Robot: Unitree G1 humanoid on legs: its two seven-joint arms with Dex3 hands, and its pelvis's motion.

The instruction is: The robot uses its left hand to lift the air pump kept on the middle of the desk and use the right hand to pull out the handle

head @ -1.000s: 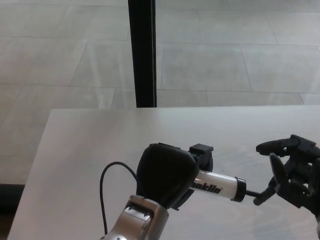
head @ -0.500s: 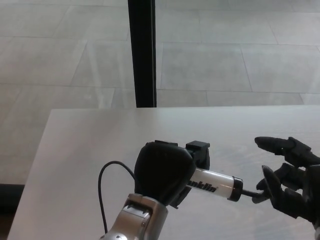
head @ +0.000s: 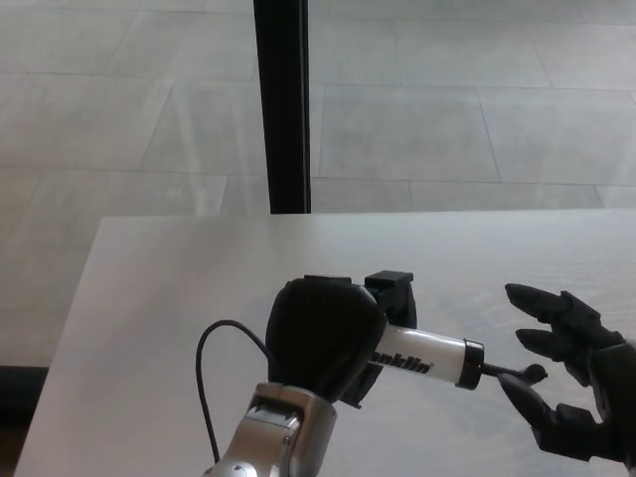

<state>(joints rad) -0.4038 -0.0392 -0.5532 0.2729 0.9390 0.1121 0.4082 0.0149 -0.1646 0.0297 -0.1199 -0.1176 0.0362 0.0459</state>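
Pump [head: 422,360] sits clamped in the left hand [head: 323,343], lifted off the desk [head: 179,288], rod end pointing right. Right hand [head: 566,383] hovers just beside the handle [head: 532,375], all 3 fingers spread, gripping nothing. Best play: close squarely on the handle, then pull straight along the barrel's axis.

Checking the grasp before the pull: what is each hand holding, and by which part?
The left hand grips the air pump around its barrel. The right hand is open, holding nothing.

White pump [head: 425,359], black lettering; black hands [head: 323,338]; seemingly pale-grey desk [head: 179,288].
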